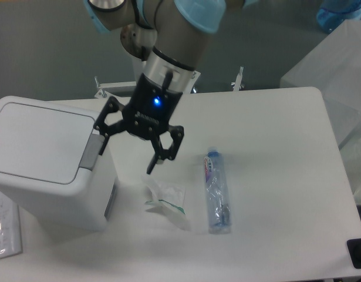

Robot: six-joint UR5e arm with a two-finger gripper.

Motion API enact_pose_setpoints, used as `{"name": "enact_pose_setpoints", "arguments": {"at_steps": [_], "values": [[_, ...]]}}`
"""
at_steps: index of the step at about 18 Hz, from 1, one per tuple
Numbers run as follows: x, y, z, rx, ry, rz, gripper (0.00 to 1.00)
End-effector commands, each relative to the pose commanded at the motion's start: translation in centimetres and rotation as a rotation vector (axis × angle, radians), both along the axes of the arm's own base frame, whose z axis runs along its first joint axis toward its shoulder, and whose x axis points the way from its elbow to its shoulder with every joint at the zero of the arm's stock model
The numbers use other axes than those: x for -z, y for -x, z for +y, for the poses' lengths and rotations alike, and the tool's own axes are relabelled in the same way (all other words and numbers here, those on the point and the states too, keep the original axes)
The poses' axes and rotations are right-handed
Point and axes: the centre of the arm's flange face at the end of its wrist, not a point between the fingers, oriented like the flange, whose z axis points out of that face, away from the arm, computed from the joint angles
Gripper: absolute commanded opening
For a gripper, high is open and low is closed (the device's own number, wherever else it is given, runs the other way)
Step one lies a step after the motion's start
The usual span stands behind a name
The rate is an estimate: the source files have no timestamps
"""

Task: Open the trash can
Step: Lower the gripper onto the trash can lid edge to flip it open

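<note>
- The arm (168,23) enters from the top edge, so only its lower part and wrist are seen; its upper links are cut off.
- The bin (45,158) stands at the left side of the table (274,176). Its left side runs out of the picture, and its lower front corner partly covers a clear plastic bag (5,226) that is also cut by the left edge.
- The lid (39,138) lies flat and closed on the bin. The grey tab (92,151) sits at the right rim of the lid, facing the gripper.
- The gripper (126,154) hangs over the table just to the right of the bin, with a blue light on its body. Its jaws are spread wide and hold nothing.
- The left finger (104,132) is at the grey tab; whether it touches the tab or is only just above it, I cannot tell from this view. The right finger (159,155) points down to the table, well clear of the bin.
- Below the right finger lies a crumpled white wrapper (165,202) with some green print. The print is too small to read.
- To the right of the wrapper lies a clear plastic bottle (216,191), flattened, with its blue cap away from the camera. The label is not readable.
- At the bottom right corner a dark object (359,252) is cut off; I cannot say what it is.
</note>
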Motion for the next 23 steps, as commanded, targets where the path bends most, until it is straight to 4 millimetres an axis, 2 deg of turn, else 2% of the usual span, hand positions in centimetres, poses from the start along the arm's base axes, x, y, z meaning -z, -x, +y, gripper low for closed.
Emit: {"name": "enact_pose_setpoints", "arguments": {"at_steps": [3,6,11,23], "values": [[0.9,0.3,0.4,0.003,0.010,-0.010,1.00],[2.7,-0.7,1.6,0.030,0.032,-0.034,1.00],[3.6,-1.4,2.1,0.031,0.089,0.008,1.00],[3.2,-1.4,1.8,0.021,0.104,0.035,1.00]]}}
